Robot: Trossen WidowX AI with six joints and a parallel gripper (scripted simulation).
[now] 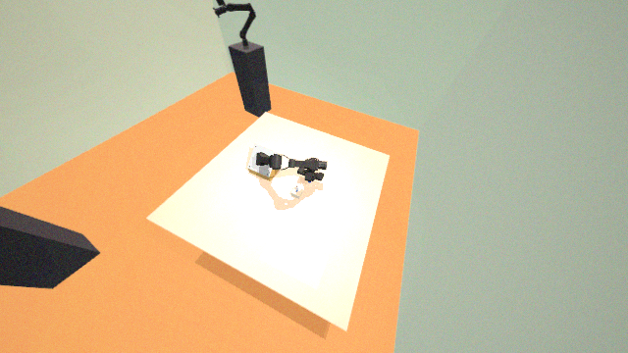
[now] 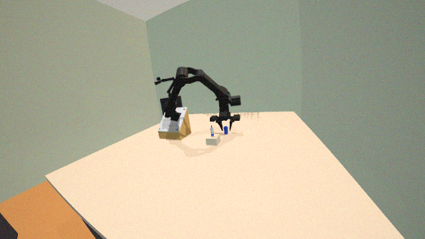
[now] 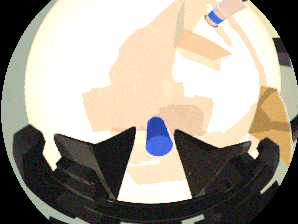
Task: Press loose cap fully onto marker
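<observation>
1 marker, upright in 1 holder block, uncapped; upper right in wrist view. 1 blue cap, upright on counter, near the block, lower middle of wrist view. 1 main arm, arched up from its base, forearm sloping down, wrist pointing down. 1 pincer, about half open, grips nothing; 2 fingers, one each side of cap.

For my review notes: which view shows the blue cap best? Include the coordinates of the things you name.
The wrist view: the cap (image 2: 226,130) (image 3: 159,137) appears largest there, between the open jaws. The exterior view shows it small but upright; the top view, barely a speck beneath the jaws.
</observation>
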